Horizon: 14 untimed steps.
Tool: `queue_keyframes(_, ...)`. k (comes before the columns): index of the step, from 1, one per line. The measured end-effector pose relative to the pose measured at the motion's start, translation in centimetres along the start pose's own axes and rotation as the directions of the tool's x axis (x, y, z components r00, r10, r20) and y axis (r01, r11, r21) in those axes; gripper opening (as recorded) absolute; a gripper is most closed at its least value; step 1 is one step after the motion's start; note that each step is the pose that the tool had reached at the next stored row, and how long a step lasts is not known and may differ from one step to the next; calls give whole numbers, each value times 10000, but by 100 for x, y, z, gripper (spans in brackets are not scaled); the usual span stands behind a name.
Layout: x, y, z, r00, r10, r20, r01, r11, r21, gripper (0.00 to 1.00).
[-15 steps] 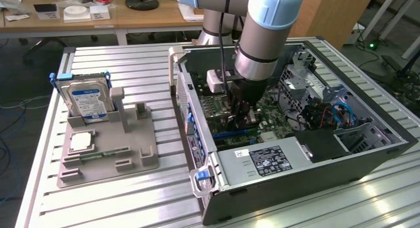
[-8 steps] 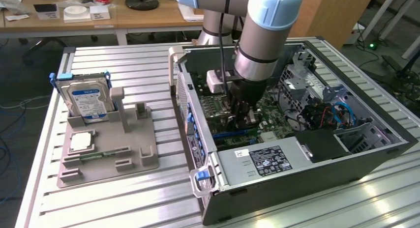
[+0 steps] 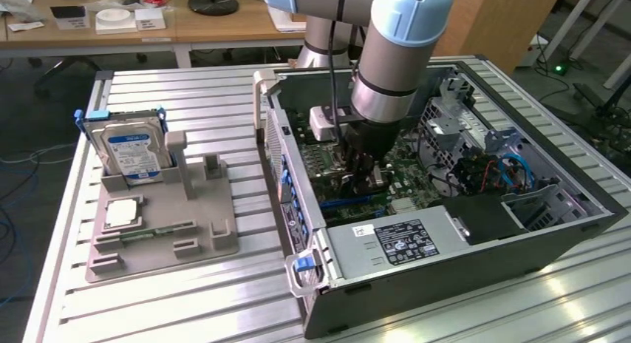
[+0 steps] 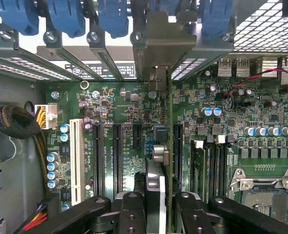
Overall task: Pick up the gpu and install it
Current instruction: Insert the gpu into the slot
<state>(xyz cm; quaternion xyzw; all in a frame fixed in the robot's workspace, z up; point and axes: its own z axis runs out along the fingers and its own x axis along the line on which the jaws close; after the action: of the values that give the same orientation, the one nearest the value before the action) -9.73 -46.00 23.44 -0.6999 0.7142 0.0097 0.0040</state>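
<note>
While black two-fingered claw (image 4: pixel 154 207) hangs inside open grey computer case (image 3: pixel 552 243), it grasps gpu (image 4: pixel 167 141), thin dark circuit card with silver bracket, seen edge-on in wrist view. Card stands on edge over green motherboard (image 4: pixel 261 112), long axis running from claw toward rear blue slot latches (image 4: pixel 112 17). Card sits directly ahead of claw, among black expansion slots (image 4: pixel 117 156); whether seated, cannot tell. Exterior view: silver hard drive (image 3: pixel 128 152) in grey holder at 9 o'clock from case, on slatted metal surface (image 3: pixel 197 299).

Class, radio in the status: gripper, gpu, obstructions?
Gripper shut on gpu, edge-on. Card upright over the motherboard slots inside the case. No obstruction visible.
</note>
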Motion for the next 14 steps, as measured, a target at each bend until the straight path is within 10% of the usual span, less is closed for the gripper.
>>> queue_keyframes(14,1,0,36,10000,0,0,0,10000,0,28)
